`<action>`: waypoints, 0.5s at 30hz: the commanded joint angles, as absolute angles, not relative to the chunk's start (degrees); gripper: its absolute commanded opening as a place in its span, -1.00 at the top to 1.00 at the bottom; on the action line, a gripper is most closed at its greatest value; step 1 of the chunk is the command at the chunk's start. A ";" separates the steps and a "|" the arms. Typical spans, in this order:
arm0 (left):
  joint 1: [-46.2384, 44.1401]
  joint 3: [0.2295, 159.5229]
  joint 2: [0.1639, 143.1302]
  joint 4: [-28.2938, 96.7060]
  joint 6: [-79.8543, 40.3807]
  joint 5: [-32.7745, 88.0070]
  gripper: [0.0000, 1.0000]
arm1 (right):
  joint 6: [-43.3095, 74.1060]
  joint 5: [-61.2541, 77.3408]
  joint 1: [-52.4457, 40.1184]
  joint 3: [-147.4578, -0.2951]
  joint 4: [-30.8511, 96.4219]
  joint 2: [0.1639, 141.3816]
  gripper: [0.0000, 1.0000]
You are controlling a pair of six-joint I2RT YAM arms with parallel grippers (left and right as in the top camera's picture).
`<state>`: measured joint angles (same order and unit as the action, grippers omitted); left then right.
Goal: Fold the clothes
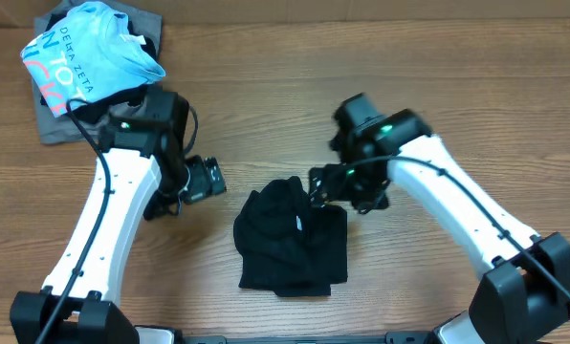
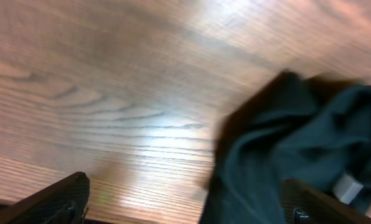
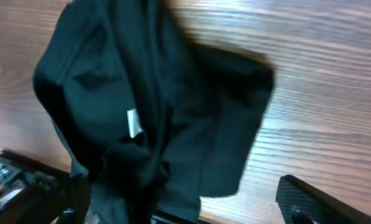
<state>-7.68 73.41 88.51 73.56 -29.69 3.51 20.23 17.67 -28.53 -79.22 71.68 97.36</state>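
Between the two grippers, on the wooden table (image 1: 266, 96), lies the plain black short-sleeved T-shirt (image 1: 290, 244), bunched into a rumpled, roughly square bundle with its small white neck label (image 1: 298, 223) showing on top. The left gripper (image 1: 207, 179) hovers just beside the bundle, fingers spread wide, holding nothing. The right gripper (image 1: 320, 186) hangs over its far corner, jaws apart too, arm angled inward.
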 commanded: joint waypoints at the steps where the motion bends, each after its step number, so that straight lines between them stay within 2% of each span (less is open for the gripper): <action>1: -7.14 67.83 88.49 71.61 -31.00 2.61 -1.00 | 25.52 14.15 -32.14 -80.01 68.66 97.51 -0.74; 3: -7.14 65.45 88.49 70.57 -31.75 2.63 -1.00 | 25.89 14.68 -33.78 -79.42 66.52 98.00 -0.57; 9: -7.14 61.08 88.49 67.33 -32.05 2.57 -1.00 | 29.21 19.07 -38.37 -77.23 60.10 100.71 -0.51; 15: -7.14 60.36 88.49 66.17 -32.14 2.17 -0.99 | 32.03 18.24 -41.15 -77.21 59.09 105.75 -0.45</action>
